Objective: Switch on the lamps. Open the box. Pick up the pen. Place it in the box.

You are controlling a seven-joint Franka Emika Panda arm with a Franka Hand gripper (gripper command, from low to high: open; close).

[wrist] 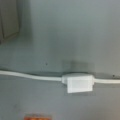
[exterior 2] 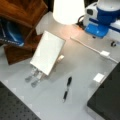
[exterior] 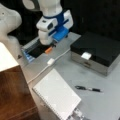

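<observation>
Pen (exterior: 88, 88) flat on worktop (exterior: 105, 100) between notebook (exterior: 56, 96) and shut box (exterior: 96, 51); slim, light, slippery, best pinched mid-barrel. Lamp (exterior 2: 68, 10) glowing. Tool (exterior: 53, 45) above corded switch (wrist: 78, 83); opening impossible to tell.

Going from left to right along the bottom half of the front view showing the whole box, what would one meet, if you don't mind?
White notebook → pen → box, lid shut.
</observation>
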